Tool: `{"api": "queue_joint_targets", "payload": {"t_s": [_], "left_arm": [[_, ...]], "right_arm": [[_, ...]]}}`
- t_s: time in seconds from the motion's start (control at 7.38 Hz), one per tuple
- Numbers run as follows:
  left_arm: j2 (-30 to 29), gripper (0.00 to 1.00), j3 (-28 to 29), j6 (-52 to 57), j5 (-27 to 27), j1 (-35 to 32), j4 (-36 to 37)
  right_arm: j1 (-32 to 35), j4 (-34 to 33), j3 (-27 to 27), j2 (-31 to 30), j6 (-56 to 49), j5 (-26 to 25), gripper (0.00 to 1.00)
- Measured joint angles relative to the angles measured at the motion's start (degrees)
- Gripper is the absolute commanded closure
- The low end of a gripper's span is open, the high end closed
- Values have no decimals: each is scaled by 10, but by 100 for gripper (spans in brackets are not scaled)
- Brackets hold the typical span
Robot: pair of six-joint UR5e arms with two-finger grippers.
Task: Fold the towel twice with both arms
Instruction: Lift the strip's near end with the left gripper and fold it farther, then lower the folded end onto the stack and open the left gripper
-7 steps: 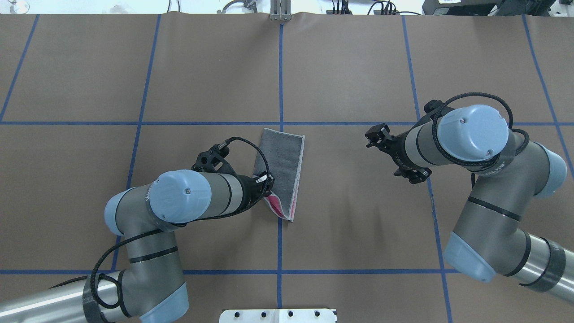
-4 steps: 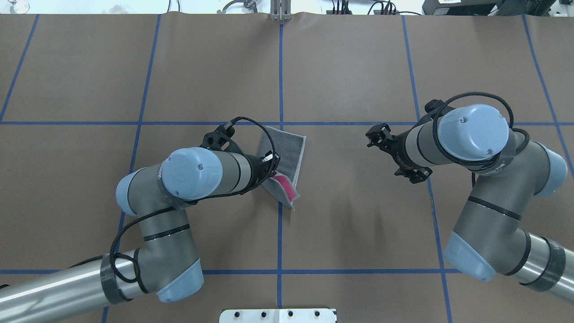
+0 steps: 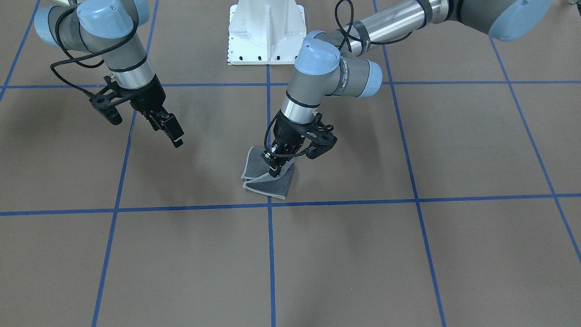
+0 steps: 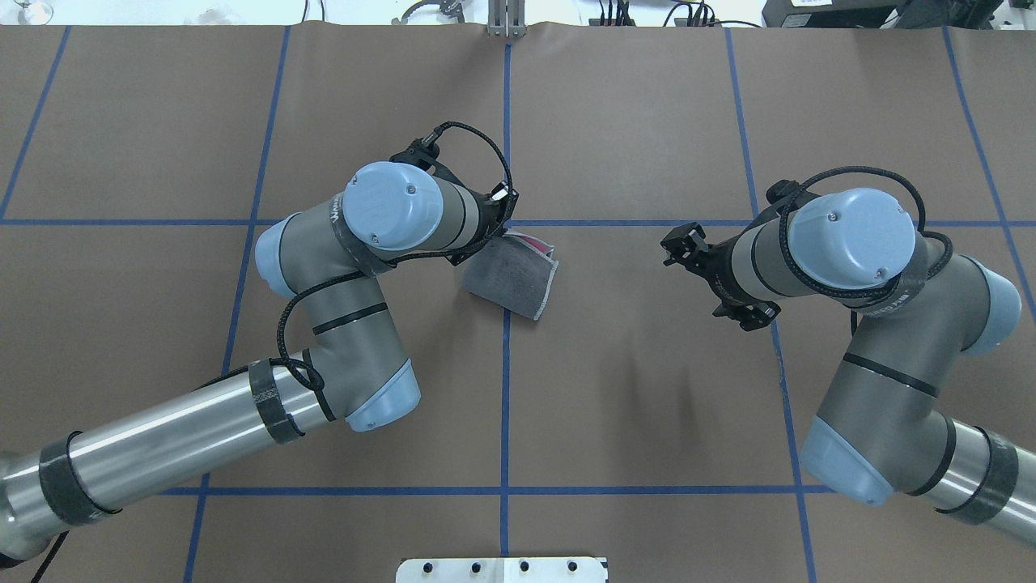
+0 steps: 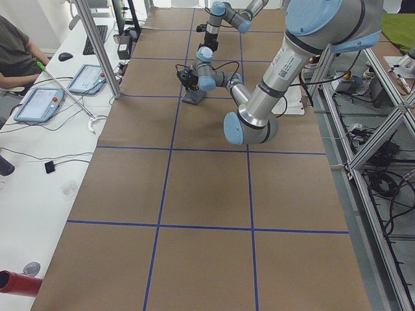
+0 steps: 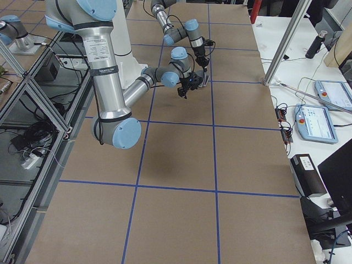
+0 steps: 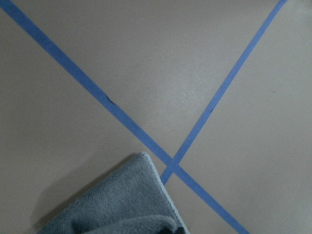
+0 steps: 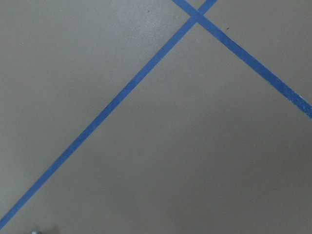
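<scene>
The near end of the towel [image 4: 511, 279] has been carried over to the far end — the second fold is nearly made, in the middle of the surface [image 4: 647, 121]. Its corner is clamped in the left pincer [image 3: 275, 170]; the right pincer [image 3: 172, 134] is apart.

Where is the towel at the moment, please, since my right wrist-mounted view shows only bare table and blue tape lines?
Observer: The towel lies by the centre tape crossing, well apart from the right gripper, which holds nothing.
Operator: Thank you. Does the left arm have hold of it?
Observer: Yes, the left gripper pinches a flap of it, raised above the part that lies flat.
Operator: Which face is showing?
Observer: Mostly dark grey; the overhead view shows just a pink sliver at its far edge.
</scene>
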Motion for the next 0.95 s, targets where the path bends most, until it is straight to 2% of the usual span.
{"api": "queue_joint_targets", "payload": {"t_s": [0.14, 0.54, 0.95], "left_arm": [[-4, 90, 10, 0, -1, -3, -6], [-7, 0, 27, 3, -1, -8, -11], [-7, 0, 37, 39, 0, -22, -12]], "right_arm": [[0, 0, 0, 0, 0, 0, 0], [-1, 0, -1, 1, 1, -1, 0], [-1, 0, -1, 2, 1, -1, 0]]}}
